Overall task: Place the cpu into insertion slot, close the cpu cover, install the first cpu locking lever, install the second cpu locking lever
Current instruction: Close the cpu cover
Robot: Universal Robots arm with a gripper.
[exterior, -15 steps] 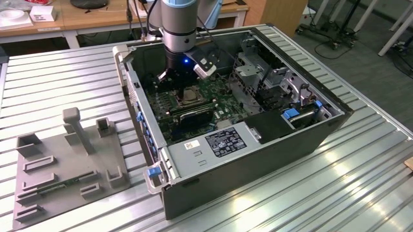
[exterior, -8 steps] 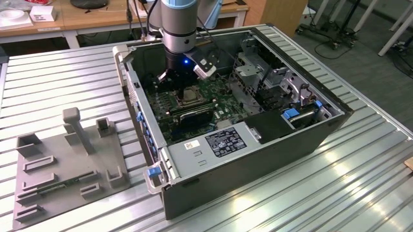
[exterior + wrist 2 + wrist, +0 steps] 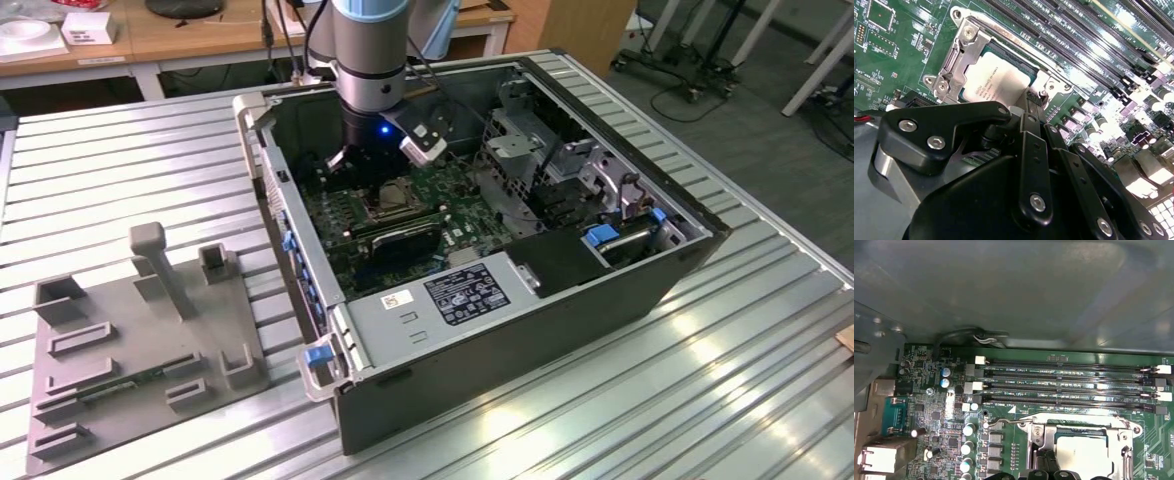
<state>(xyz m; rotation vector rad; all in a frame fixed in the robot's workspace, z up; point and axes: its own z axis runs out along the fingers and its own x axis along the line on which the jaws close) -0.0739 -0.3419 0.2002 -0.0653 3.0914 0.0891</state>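
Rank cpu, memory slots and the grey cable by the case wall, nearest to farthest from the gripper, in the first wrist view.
1. cpu: seated, right beside the gripper.
2. memory slots: long black rows just beyond the cpu.
3. grey cable: past the memory slots, against the case wall.

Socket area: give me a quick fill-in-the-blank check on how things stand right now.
The chip lies in the ___, framed by the metal cover.
The gripper hangs near the chip, above the ___ motherboard.
The arm reaches down into the open computer ___.
The long slots next to the cover hold ___ memory sticks.
Missing words: socket; green; case; no.
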